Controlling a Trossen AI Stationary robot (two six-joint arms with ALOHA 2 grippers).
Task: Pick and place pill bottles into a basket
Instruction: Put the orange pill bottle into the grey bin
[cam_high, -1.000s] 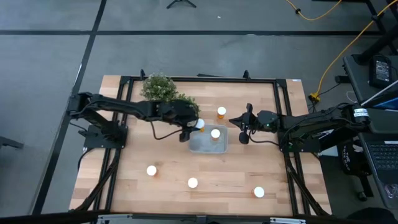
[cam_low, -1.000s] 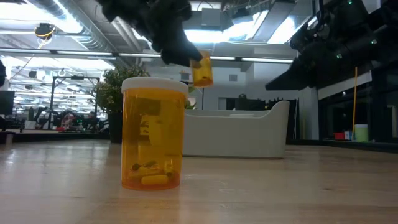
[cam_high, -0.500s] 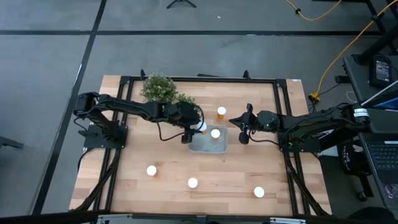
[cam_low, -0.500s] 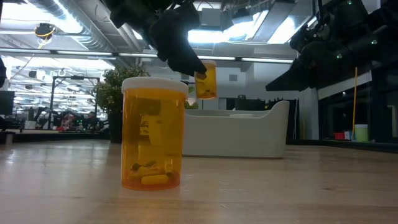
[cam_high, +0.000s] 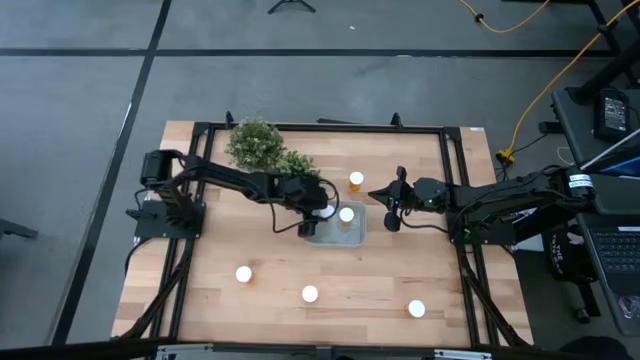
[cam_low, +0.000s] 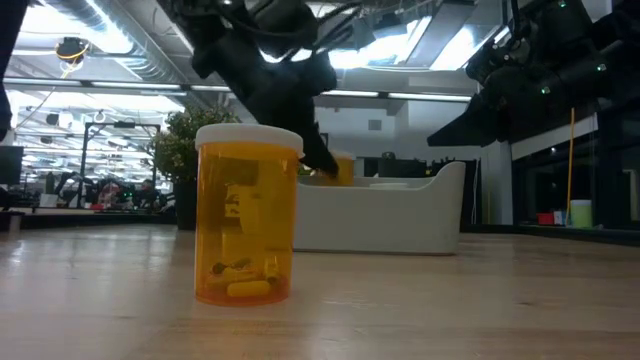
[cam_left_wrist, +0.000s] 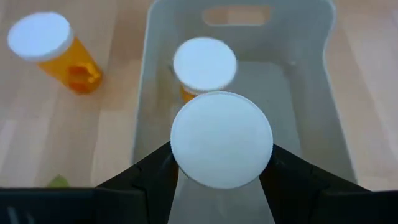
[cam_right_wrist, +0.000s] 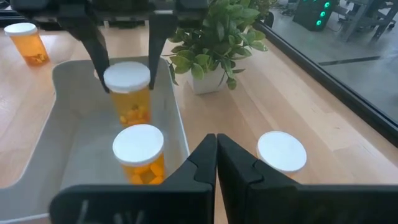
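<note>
In basket (cam_right_wrist: 180, 134) | left end effector (cam_right_wrist: 127, 53) grips bottle (cam_right_wrist: 128, 93) | high view partly hides it

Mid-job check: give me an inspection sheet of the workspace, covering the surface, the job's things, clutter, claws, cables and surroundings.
Surface: wooden table, dark frame around it.
Job's things: basket mid-table with one pill bottle standing inside; a held bottle hangs within it; four loose bottles on the table.
Clutter: potted plants at the far edge.
Claws: left claw over the basket, shut on the held bottle; right claw beside the basket, shut, holding nothing.
Cables: yellow cable on the floor at right.
Surroundings: grey floor; a laptop at right.
</note>
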